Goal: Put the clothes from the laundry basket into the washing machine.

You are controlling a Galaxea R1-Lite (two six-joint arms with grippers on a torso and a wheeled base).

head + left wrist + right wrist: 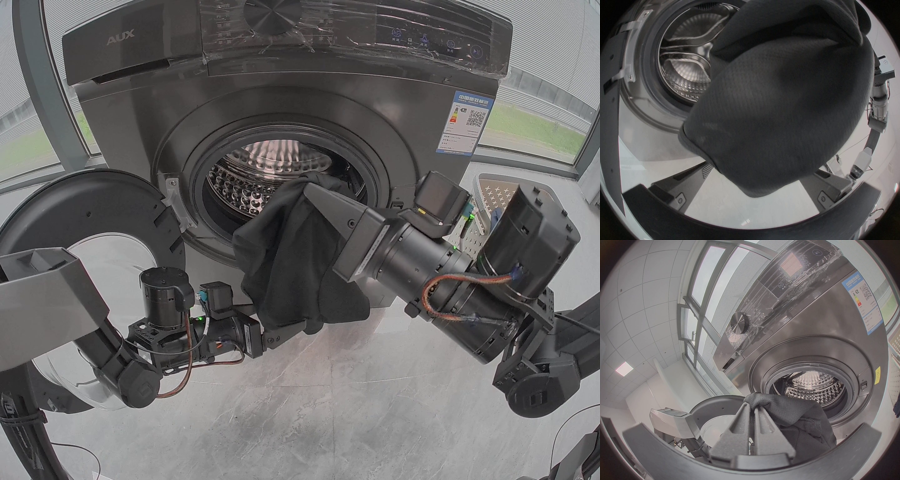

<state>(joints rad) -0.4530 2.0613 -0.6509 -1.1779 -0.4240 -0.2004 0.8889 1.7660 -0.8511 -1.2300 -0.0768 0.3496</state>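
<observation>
Black knit garment [294, 262], fine mesh texture, matte, bunched and folded, no print seen. It hangs in the air in front of the round opening of the grey front-loading washing machine [387, 125]. Its top edge is level with the lower part of the opening and its bulk drapes down past the rim toward the grey marble-look floor [312, 406]. It is not inside the shiny perforated steel drum [275, 165].

My right gripper [307, 189] is clamped on the top fold of the garment. In the right wrist view the two dark fingers [740, 427] sit nearly together with cloth [793, 415] pinched at their tips.

My left gripper [300, 326] is low, at the garment's bottom hem. In the left wrist view its fingers [681, 184] are spread wide and the cloth [781, 103] hangs down between them; I can't tell if they touch it.

The round glass-centred machine door [81, 206] is swung open to my left. A pale perforated plastic laundry basket [497, 194] stands beside the machine on my right, partly behind my right arm.
</observation>
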